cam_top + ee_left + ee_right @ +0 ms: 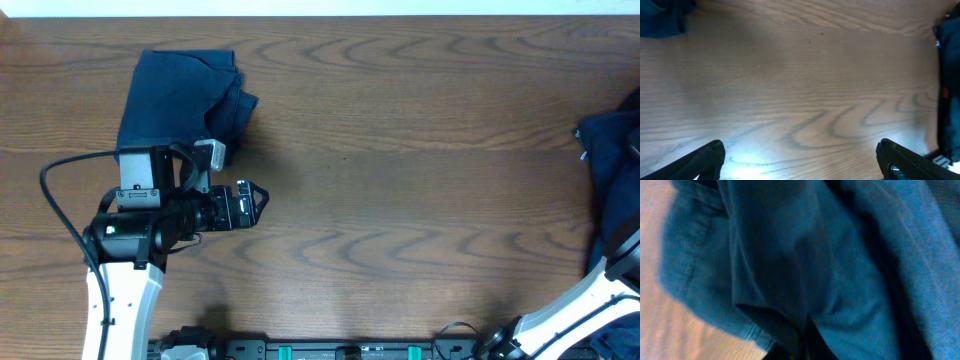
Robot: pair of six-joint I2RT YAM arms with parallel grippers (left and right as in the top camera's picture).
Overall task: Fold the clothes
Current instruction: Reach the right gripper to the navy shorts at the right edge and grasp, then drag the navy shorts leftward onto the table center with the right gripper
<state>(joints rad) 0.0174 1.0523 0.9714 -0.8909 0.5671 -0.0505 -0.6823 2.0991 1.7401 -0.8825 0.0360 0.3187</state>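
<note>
On the brown wood-grain table (400, 150), the folded dark navy-blue fabric shorts (180, 95) are laid flat near the table's far left corner, with one rumpled flap turned out toward the table's middle. Just on the near side of that bundle the left arm's dark wrist block is seen, carried on a white arm link (125, 300) rising from the table's near edge, and a black cable (55, 190) is looped out toward the table's left edge. The left gripper (258, 203) is pointed toward the table's middle. In the left wrist view its two black fingers (705, 160) are spread wide above bare wood, and nothing is held between them. In that same view a corner of the folded shorts (662, 20) is caught at the upper left. At the table's right edge the crumpled heap of dark navy-blue fabric shorts (610, 160) is piled, partly cut off by the frame. The right arm's white link (570, 310) is angled up from the table's near edge into that heap. In the right wrist view almost everything is filled by blue cloth with a stitched seam, and a strip of table (660, 330) is left showing at the lower left. The right gripper (802, 350) is closed tight at the bottom centre, with a dark fold of the heap drawn into its tips.
</note>
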